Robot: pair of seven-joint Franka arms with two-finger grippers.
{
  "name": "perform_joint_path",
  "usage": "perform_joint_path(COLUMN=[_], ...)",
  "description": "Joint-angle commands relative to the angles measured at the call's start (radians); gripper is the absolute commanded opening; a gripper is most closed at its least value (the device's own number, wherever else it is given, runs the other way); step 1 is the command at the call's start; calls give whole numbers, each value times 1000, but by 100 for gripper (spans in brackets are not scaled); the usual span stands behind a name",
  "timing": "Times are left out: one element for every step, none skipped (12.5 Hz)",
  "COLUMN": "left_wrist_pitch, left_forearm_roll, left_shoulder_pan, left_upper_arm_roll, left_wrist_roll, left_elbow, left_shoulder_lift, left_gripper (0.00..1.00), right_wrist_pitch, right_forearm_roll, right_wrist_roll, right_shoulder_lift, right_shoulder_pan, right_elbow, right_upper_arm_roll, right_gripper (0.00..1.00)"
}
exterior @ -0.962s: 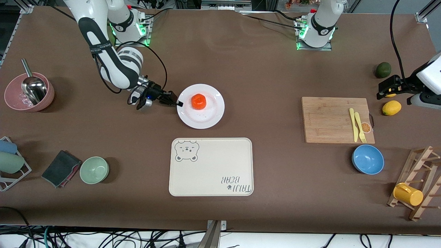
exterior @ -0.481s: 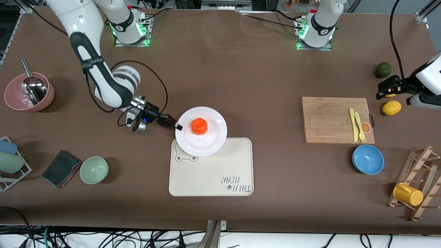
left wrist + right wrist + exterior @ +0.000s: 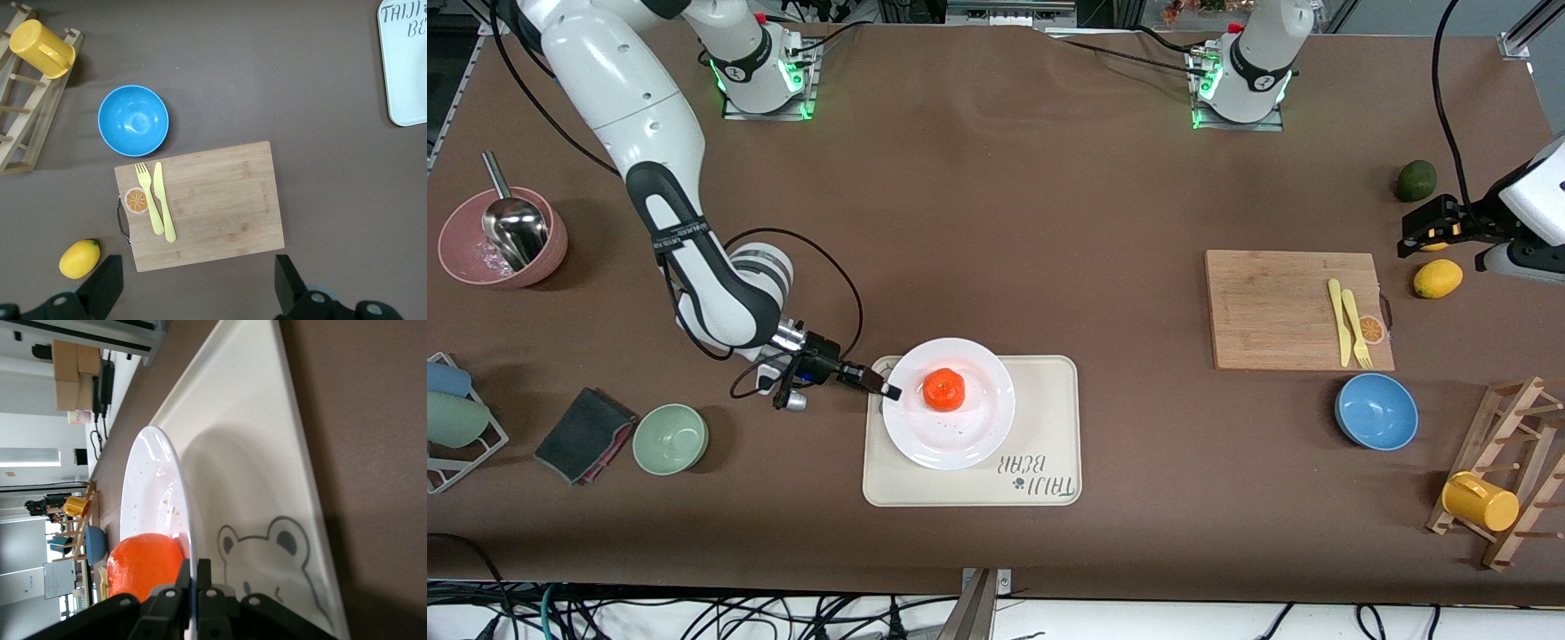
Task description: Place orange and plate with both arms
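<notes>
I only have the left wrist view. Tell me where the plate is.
Observer: The plate is over the bear-print tray, with the orange sitting on it.
Operator: Report what the grippers are doing.
Observer: The right gripper is shut on the plate's rim. The right wrist view shows the plate apparently raised off the tray, with a shadow beneath it. The left gripper waits over the table by the lemon, fingers open.
</notes>
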Motion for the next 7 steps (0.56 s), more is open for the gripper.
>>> perform_joint_path(left_wrist_pitch=[-15,-15,-15,-16,-16,-16,-16], left_forearm_roll=[-14,-13,-12,-12,-12,-12,-12], left_shoulder_pan=[5,5,5,5,3,3,3], left_upper_arm_roll=[0,0,0,0,-2,-2,-2], left_wrist_roll=[22,22,22,20,20,20,20], left_elbow=[15,15,15,15,15,15,15], left_shoulder_lift=[3,3,3,3,3,3,3], left_gripper=[100,100,100,100,100,100,100], right_wrist_pitch=[12,12,12,12,12,10,3], right_forearm_roll=[-42,-42,-42,-44,-44,-58,-114], right_wrist_roll=[29,26,19,15,16,16,21], right_shoulder_lift=[40,40,40,40,38,29,11], right_shoulder_pan=[-3,-3,-6,-8,-14,-20,-22], right_elbow=[45,45,43,43,43,45,45], right_upper_arm_roll=[12,12,12,12,12,11,-10], right_gripper=[0,0,0,17,61,100,100])
